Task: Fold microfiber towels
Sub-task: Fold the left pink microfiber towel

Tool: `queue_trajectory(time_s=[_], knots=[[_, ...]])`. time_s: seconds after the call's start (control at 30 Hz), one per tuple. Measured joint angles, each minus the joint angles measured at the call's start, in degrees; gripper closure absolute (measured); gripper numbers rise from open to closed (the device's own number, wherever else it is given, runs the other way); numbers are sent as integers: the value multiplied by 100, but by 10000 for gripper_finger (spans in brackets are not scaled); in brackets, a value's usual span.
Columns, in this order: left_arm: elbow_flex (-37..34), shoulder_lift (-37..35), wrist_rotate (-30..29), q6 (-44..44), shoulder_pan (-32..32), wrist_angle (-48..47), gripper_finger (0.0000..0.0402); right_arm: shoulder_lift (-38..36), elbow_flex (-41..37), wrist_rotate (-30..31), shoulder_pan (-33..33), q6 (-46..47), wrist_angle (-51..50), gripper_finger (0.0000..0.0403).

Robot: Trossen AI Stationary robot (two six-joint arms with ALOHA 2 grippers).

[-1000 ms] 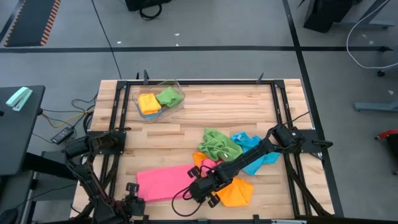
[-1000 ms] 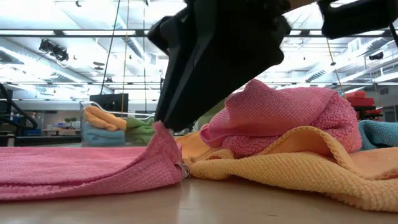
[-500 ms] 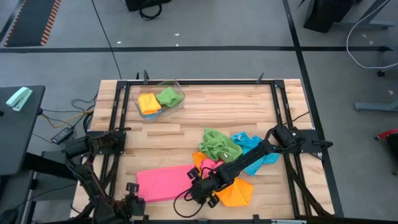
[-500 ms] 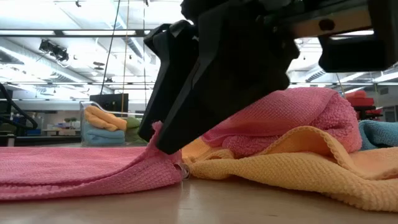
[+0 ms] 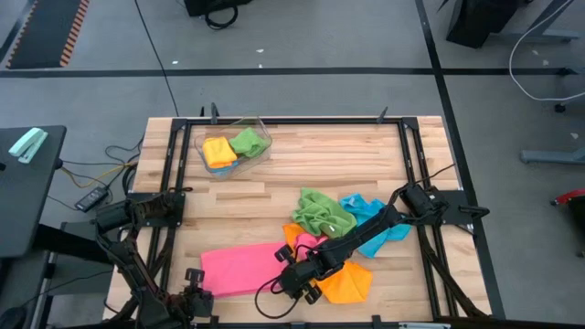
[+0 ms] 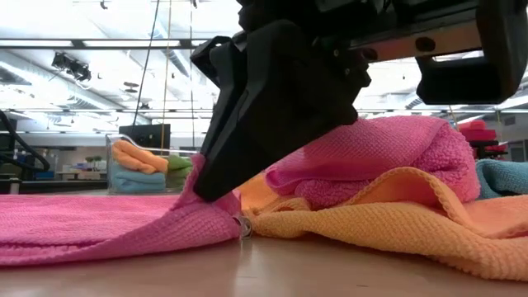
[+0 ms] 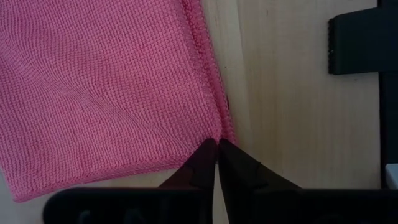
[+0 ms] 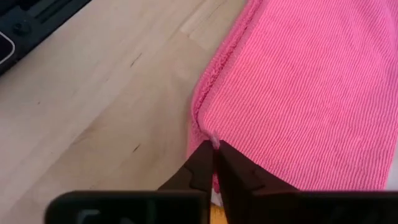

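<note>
A pink microfiber towel (image 5: 239, 268) lies spread flat on the table's near left part. My left gripper (image 5: 196, 277) is shut at the towel's left side (image 7: 216, 148). My right gripper (image 5: 291, 274) is shut at the towel's right edge (image 8: 212, 148), and it fills the low view (image 6: 200, 191). Right of the towel lies a loose pile. It holds a green towel (image 5: 322, 212), a blue towel (image 5: 373, 224), an orange towel (image 5: 349, 283) and a second pink towel (image 5: 307, 241). My left gripper pinches the pink towel's corner (image 7: 221, 134) between its two fingertips, where two hemmed edges meet. The cloth beyond the corner lies flat on the table. My right gripper pinches the towel's right hemmed edge (image 8: 205, 127) between its fingertips, slanting down from above. The edge stands up in a small peak (image 6: 191, 175). The rest of the towel lies flat.
A clear plastic bin (image 5: 236, 146) at the far left holds orange, green and blue towels. The black frame rails (image 5: 413, 174) run along the table's sides. Bare wood (image 5: 338, 155) lies between the bin and the pile.
My right gripper has come lower at the pink towel's right edge and tipped a little toward the table's left. The raised peak of cloth has gone with it. The rest of the towel has stayed flat.
</note>
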Motion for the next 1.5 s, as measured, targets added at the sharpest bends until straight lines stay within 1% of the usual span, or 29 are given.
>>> queue_trajectory(time_s=[0.13,0.3,0.43,0.6,0.73,0.97,1.13,1.3,1.5], knots=[[0,0,0,0,0,-2,374,-27,19,-18,-31,42,-89,396],[0,1,-7,0,0,0,386,-240,109,-24,-33,127,-147,399],[0,1,-3,-2,-4,1,386,-356,109,-70,-31,259,-301,400],[0,2,-4,-7,-4,-2,373,-387,107,-344,-22,367,-390,400],[0,2,-2,-9,-4,-2,374,-335,8,-514,-2,476,-410,401],[0,2,-3,-15,-4,-1,387,-332,-367,-562,48,556,75,399],[0,2,-2,-39,-4,1,377,-332,-729,-562,40,646,572,395],[0,2,-2,-42,-4,-4,369,-332,-803,-562,44,676,750,393],[0,2,-2,-44,-4,-12,382,-332,-804,-564,79,705,787,389]])
